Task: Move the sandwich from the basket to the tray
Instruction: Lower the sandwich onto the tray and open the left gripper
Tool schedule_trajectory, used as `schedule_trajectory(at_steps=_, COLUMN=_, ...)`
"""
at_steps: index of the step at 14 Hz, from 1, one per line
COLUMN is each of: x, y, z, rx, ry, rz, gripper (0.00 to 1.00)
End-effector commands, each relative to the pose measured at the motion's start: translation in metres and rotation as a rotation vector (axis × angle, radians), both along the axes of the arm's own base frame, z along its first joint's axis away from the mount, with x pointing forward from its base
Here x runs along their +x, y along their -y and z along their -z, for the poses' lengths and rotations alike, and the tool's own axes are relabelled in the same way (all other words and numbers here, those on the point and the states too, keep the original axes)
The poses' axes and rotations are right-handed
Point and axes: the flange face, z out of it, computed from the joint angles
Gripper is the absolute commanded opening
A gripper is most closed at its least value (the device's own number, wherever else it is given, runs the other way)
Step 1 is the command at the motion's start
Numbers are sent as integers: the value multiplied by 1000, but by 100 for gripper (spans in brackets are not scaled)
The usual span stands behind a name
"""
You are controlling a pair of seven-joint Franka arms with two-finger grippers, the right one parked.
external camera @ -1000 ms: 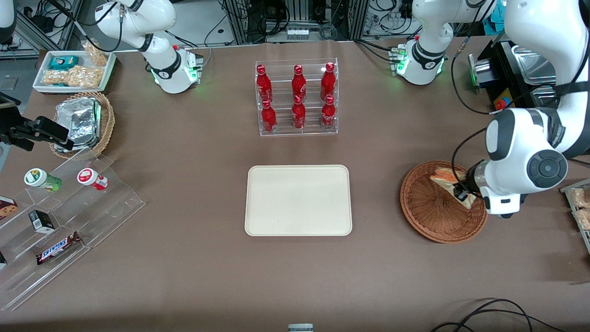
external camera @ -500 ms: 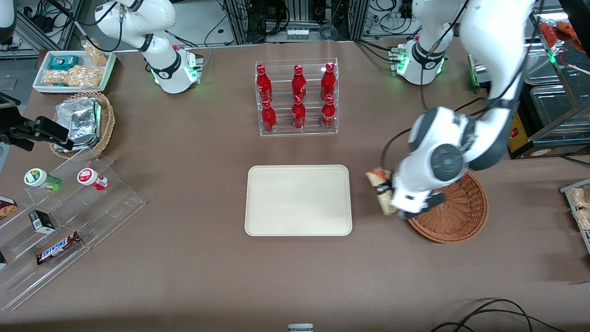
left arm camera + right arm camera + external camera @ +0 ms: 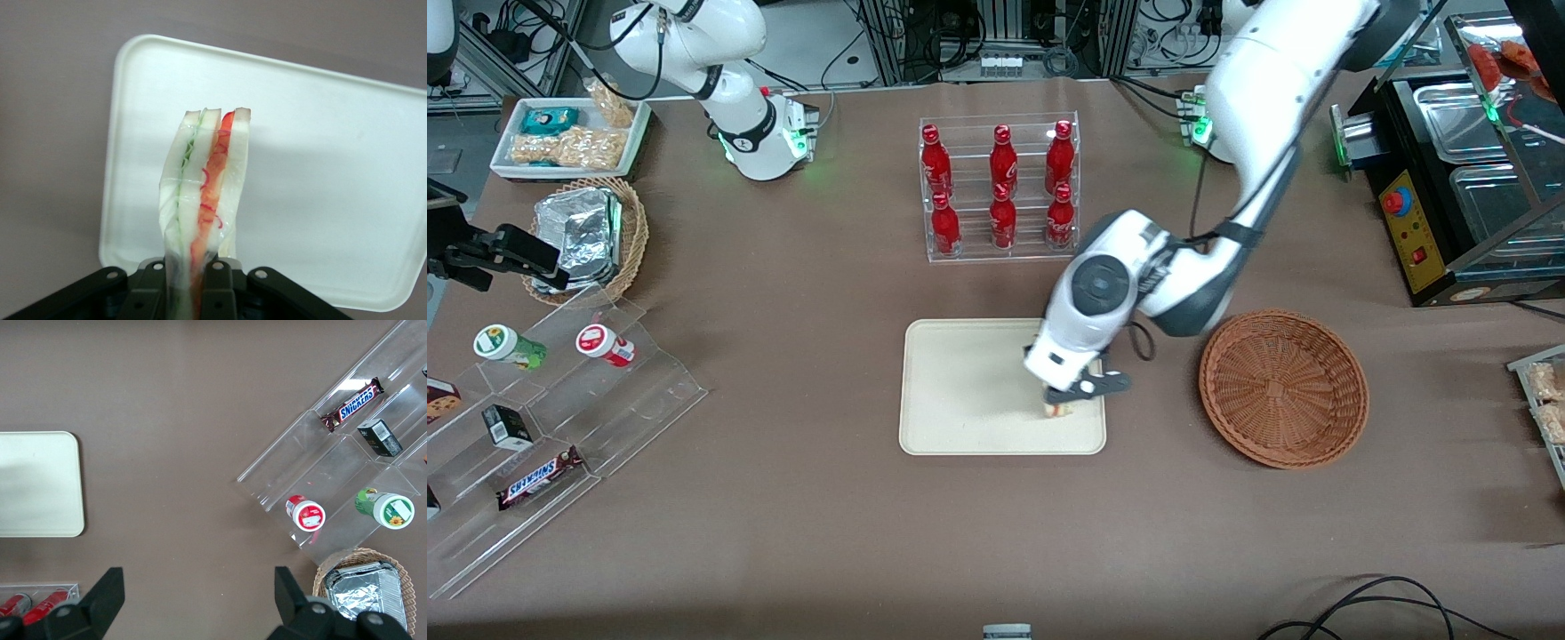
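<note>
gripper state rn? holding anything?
Left gripper: closed on the sandwich, hanging above the tray; the basket is empty.

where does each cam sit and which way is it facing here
Front view: high above the table, looking down at both arms; the left arm's pincer holds the sandwich over the tray, with the basket beside it.
Left wrist view: on the working arm, looking down past the pincer and the sandwich at the tray.
Right wrist view: on the parked arm, looking down at the table; its own fingers show.
All three views show the tray.
</note>
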Motion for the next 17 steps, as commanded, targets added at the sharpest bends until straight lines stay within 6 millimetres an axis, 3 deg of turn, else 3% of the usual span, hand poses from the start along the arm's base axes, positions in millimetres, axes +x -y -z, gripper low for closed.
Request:
schedule_trajectory(at_steps=1, x=-5, y=30, z=2, rx=-30, ry=66, rz=37, gripper=4)
schedule_trajectory(at_steps=5, x=0, y=48, z=18, rx=-58, ry=75, rz=50, gripper=4)
schedule_trajectory(at_steps=7, x=-7, y=63, z=30, rx=-59, ry=66, rz=65, gripper=4)
schedule_trajectory(at_steps=12, x=-8, y=68, z=64, rx=12, ry=100, rz=131, gripper=7)
schedule_trajectory(at_steps=13, x=-8, y=69, z=64, rx=6, ry=103, rz=118, gripper=14)
schedule_trajectory(at_steps=14, x=-8, y=69, z=63, rx=-2, ry=105, rz=84, gripper=30)
schedule_trajectory(at_steps=15, x=-8, y=69, z=62, rx=-1, ry=104, rz=38, gripper=62)
schedule_trajectory(at_steps=16, x=-10, y=70, z=62, rx=0, ry=102, rz=4, gripper=86)
schedule_trajectory(at_steps=17, x=-10, y=70, z=58, rx=-5, ry=101, rz=-16, gripper=100)
